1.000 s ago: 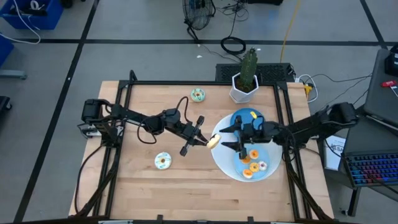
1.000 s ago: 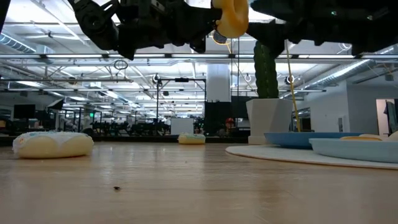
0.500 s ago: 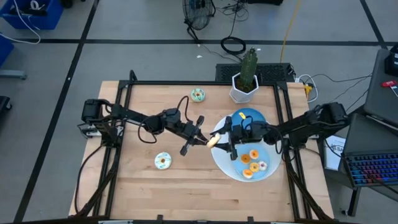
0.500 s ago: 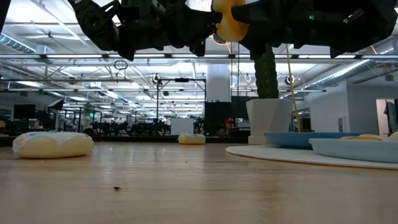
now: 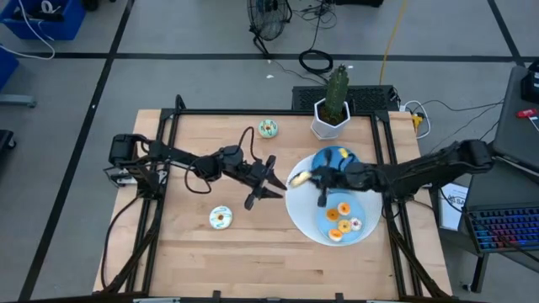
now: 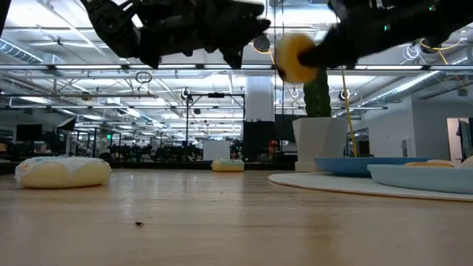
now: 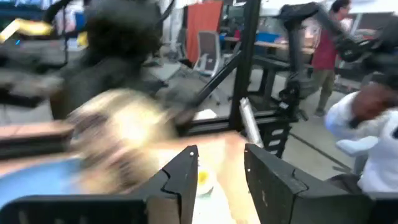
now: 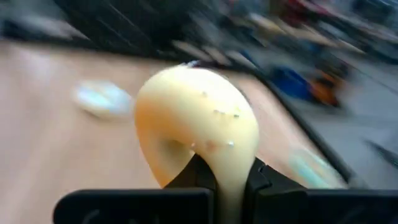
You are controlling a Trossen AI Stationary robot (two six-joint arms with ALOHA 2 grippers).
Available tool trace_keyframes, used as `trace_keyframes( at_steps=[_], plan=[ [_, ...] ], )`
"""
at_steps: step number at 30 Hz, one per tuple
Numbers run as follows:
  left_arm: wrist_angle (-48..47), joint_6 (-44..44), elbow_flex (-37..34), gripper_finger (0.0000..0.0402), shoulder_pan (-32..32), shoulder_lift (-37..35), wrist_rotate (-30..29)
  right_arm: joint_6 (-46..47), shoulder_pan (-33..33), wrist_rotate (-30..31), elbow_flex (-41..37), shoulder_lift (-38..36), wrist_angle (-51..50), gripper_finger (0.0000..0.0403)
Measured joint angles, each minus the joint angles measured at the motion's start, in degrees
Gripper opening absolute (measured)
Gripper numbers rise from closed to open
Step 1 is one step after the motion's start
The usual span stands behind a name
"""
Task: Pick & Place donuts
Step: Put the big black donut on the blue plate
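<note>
A yellow donut (image 5: 299, 178) hangs above the table at the left rim of the large white disc (image 5: 296, 220). My right gripper (image 5: 311, 178) is shut on it, and the low view shows the yellow donut (image 6: 295, 58) high in the air. My left gripper (image 5: 271, 180) stands open just left of the donut, with nothing between its fingers (image 7: 186, 177). A green donut (image 5: 268, 128) lies on the table at the back. A white donut (image 5: 220, 217) lies on the table nearer the front. Several donuts (image 5: 341, 220) lie on a blue plate. My right gripper pinches one side of the yellow donut's ring (image 8: 219, 163) between its two fingers (image 8: 202, 177). The fingers reach in roughly level from the table's right. The rest of the ring stands out beyond the fingertips, lifted clear of the table and the disc.
A potted cactus (image 5: 331, 109) stands at the back, right behind the blue plates (image 5: 333, 158). Bare wood (image 5: 210, 261) lies along the table's front left. A person in a white sleeve (image 7: 367, 137) shows in the room beyond the table.
My right gripper has reached left to the yellow donut held by my left gripper and has shut on it. My left gripper has opened and let go. The donut has gone a little toward the table's right and down with the right gripper.
</note>
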Motion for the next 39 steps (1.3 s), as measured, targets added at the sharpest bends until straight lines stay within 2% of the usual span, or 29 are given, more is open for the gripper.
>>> trace_keyframes(
  at_steps=[4,6,8,11,18,23,29,35,39],
  plan=[
    [-1.0,0.3,0.0,0.0139,0.0,0.0,0.4,0.9,1.3,19.3,0.0,-4.4,-16.9,0.0007],
    [-1.1,0.5,0.0,0.0139,0.0,0.0,0.2,3.6,1.8,26.8,0.0,-5.0,-24.2,0.0007],
    [-1.9,1.6,0.0,0.0140,0.2,-0.1,-0.4,6.7,1.9,31.3,0.0,-5.1,-30.9,0.0006],
    [-3.2,2.4,0.0,0.0140,0.3,0.1,-1.7,12.6,2.0,34.2,0.0,-4.0,-38.8,0.0006],
    [-2.8,3.2,0.0,0.0140,0.4,0.0,-3.3,23.1,-0.2,34.8,0.0,0.5,-52.2,0.0006],
    [-2.8,3.3,0.0,0.0140,0.4,0.0,-3.4,23.9,-2.8,33.9,0.0,2.5,-53.8,0.0030],
    [-2.9,2.7,0.0,0.0141,0.4,0.0,-3.4,24.3,-4.7,27.0,0.0,2.6,-52.3,0.0111],
    [-2.9,2.1,0.0,0.0141,0.4,0.0,-3.4,28.3,-6.8,26.8,0.0,2.6,-52.4,0.0220],
    [-3.8,1.7,0.0,0.0141,0.2,0.0,-3.4,32.5,-7.8,25.1,0.0,2.5,-51.6,0.0278]
  ],
)
